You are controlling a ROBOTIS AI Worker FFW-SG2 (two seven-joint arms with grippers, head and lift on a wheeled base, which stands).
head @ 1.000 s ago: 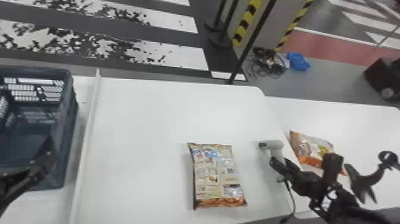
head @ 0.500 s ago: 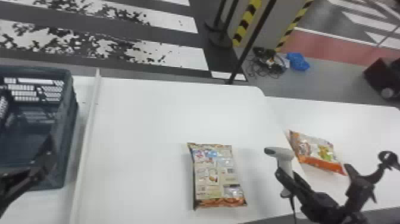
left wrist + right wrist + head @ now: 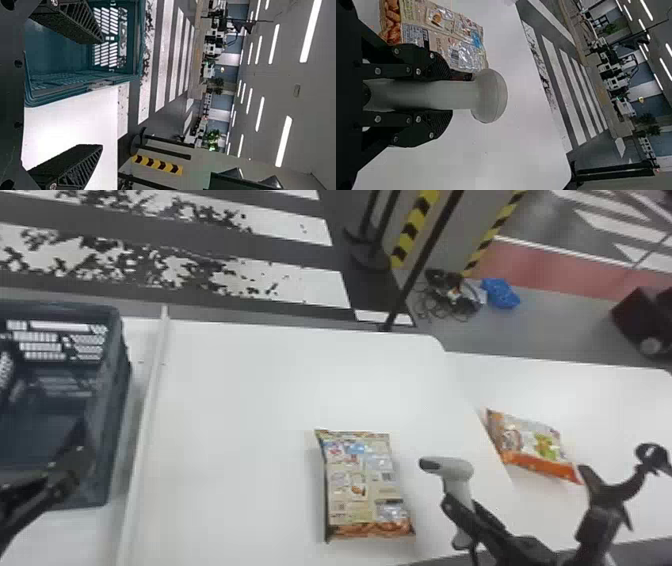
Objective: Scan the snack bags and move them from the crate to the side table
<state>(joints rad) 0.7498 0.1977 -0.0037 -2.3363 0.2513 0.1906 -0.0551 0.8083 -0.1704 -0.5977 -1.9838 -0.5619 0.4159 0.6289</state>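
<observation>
In the head view my right gripper (image 3: 462, 515) is shut on the grey handheld scanner (image 3: 456, 472), just right of a snack bag (image 3: 362, 485) lying flat on the white table. The right wrist view has both fingers of the gripper (image 3: 443, 95) against the handle of the scanner (image 3: 490, 95), with the snack bag (image 3: 451, 35) beside them. A second, orange snack bag (image 3: 535, 445) rests on the side table (image 3: 620, 405). My left gripper (image 3: 75, 465) is over the blue crate (image 3: 112, 390); in the left wrist view the gripper (image 3: 101, 95) is open beside the crate (image 3: 83, 83).
A raised white strip (image 3: 147, 415) runs along the table between crate and bag. At the lower right a black holder (image 3: 600, 510) with a curved top stands close to the right arm. Beyond the tables are a dark pole (image 3: 425, 255) and cables on the floor.
The scanner in my right gripper has moved left, closer to the bag on the table. The bags and the left arm have kept their places.
</observation>
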